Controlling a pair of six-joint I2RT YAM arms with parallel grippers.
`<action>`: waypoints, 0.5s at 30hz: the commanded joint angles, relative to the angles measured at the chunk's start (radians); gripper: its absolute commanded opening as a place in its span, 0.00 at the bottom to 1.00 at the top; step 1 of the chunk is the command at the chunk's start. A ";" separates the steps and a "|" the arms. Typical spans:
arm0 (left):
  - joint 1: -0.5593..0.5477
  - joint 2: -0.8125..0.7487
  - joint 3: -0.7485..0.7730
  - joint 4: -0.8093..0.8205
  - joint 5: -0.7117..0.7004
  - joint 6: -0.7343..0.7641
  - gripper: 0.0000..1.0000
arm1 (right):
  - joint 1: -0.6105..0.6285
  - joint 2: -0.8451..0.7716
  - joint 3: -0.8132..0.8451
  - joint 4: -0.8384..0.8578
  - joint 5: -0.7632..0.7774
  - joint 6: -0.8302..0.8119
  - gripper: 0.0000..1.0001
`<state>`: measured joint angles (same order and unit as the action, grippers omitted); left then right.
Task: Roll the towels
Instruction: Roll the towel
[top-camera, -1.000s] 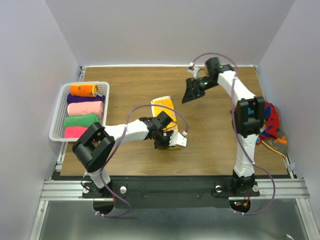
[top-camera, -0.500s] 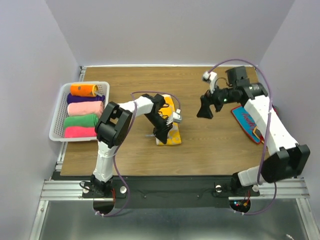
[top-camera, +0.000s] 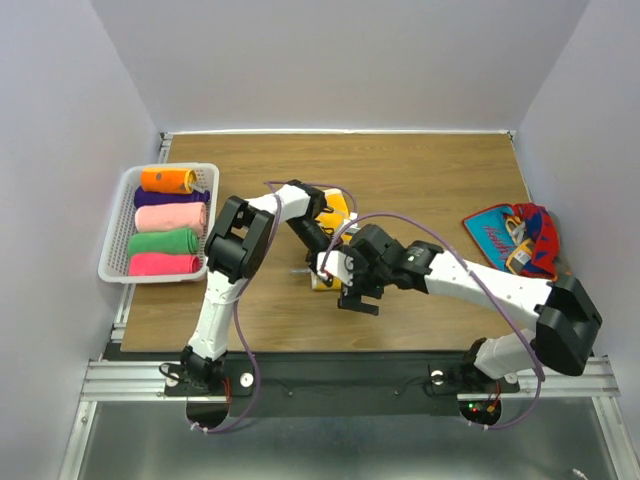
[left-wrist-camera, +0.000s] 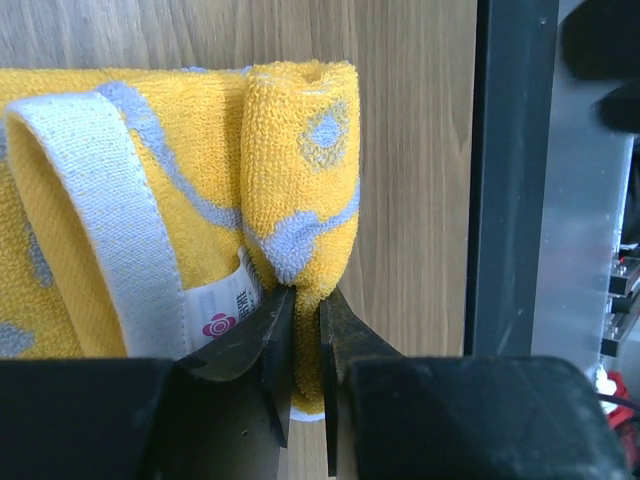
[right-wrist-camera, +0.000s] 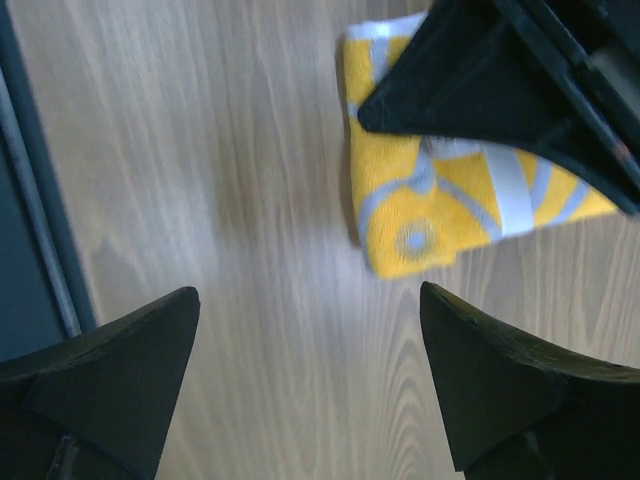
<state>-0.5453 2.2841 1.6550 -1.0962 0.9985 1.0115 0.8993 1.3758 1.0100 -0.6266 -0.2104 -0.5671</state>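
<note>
Now, on the wood-grain tabletop (top-camera: 420, 170) between pale lilac walls (top-camera: 340, 60), your left hand (left-wrist-camera: 305, 300) pinches the folded yellow grey-patterned terry towel (left-wrist-camera: 300, 150); your right hand (right-wrist-camera: 308, 300) hovers wide open.

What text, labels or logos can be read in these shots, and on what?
No text reads clearly.
White label on the yellow towel: a pink flower logo and a few sideways printed letters, partly hidden by the left gripper, too small to read.
Red and blue towel: script-like marks on its blue panel, too blurred to read.
</note>
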 joint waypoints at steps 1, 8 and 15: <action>0.015 0.074 -0.005 0.022 -0.210 0.061 0.23 | 0.027 0.032 -0.045 0.258 0.106 -0.083 0.93; 0.019 0.098 0.022 0.013 -0.212 0.061 0.25 | 0.029 0.143 -0.063 0.386 0.072 -0.131 0.90; 0.024 0.097 0.025 0.012 -0.215 0.067 0.26 | 0.029 0.223 -0.076 0.453 0.059 -0.169 0.84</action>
<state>-0.5343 2.3207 1.6917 -1.1492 1.0130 1.0142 0.9245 1.5818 0.9447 -0.2668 -0.1379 -0.7017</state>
